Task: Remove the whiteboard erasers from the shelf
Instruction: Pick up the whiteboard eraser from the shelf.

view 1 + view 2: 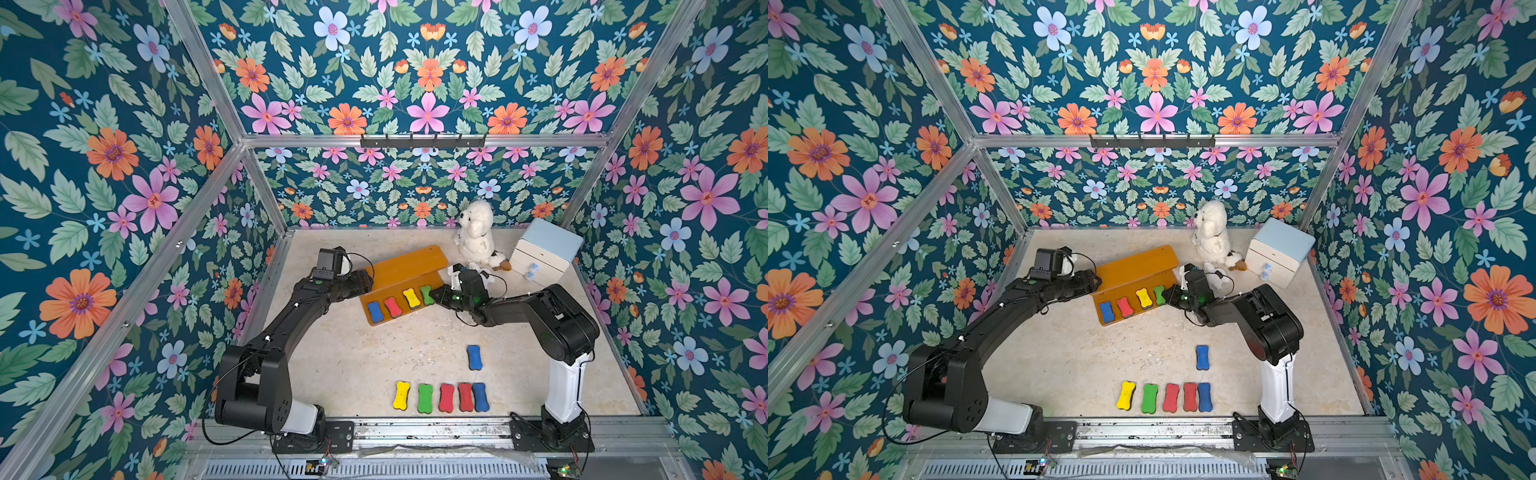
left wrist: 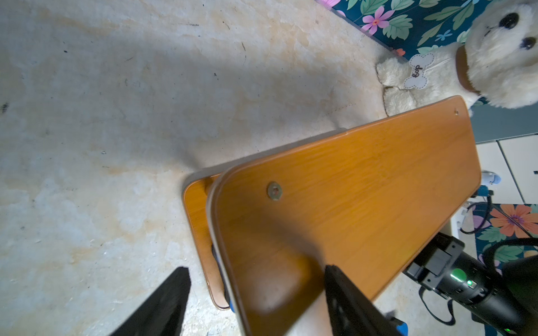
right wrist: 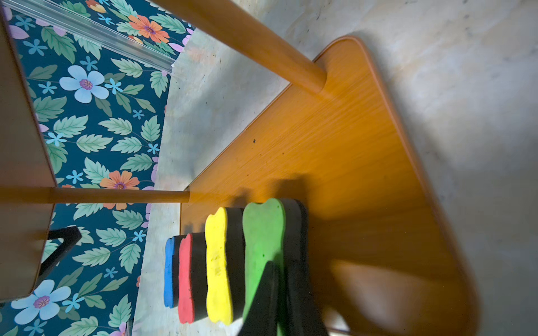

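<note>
RIGHT GRIPPER [image 3: 281, 272] pinches the green eraser [image 3: 263, 232] at the right end of the lower tier of the shelf [image 3: 364, 163], the yellow eraser [image 3: 217, 261] just beside it. The left gripper [image 2: 256, 276] gapes wide over the upper tier's left corner. On lifting, the soft foam could slip free or nudge its yellow neighbour, and the unheld shelf may shift.

On our bench [image 1: 353, 365] we see the shelf [image 1: 409, 264] at twelve o'clock bearing four erasers [image 1: 411, 298], six erasers [image 1: 446, 397] at six, dog [image 1: 476, 237] and box [image 1: 544, 249] at two.
</note>
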Tool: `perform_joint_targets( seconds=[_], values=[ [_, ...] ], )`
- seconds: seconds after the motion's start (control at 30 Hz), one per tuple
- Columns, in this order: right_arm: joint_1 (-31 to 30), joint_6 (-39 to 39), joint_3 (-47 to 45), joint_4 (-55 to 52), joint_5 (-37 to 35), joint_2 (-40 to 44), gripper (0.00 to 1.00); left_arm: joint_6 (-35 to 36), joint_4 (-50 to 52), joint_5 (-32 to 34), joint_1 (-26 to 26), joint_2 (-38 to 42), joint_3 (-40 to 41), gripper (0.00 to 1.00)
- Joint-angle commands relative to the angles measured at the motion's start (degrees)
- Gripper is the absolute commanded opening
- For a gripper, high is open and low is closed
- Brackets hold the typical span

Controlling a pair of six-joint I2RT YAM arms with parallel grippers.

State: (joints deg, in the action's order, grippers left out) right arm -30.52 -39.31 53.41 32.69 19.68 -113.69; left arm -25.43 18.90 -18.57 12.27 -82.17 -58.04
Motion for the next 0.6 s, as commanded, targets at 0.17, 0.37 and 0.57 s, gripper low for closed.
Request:
perform_joint_targets(
  seconds=[0.17,0.37,0.57],
  values=[
    [-1.5,-1.6,-2.3,-2.7,-2.1,4.8,0.08,-0.6,-0.9,-0.9,-0.1,2.3,1.6,0.82],
    [-4.8,-5.9,-8.4,-1.7,-7.9,12.9,0.08,-1.1,-0.5,-1.1,0.0,2.4,1.8,0.79],
    [-10.7,-12.5,-19.5,-3.9,-18.2,26.5,0.07,-1.5,-1.2,-2.2,0.3,3.0,3.4,0.78]
  ],
)
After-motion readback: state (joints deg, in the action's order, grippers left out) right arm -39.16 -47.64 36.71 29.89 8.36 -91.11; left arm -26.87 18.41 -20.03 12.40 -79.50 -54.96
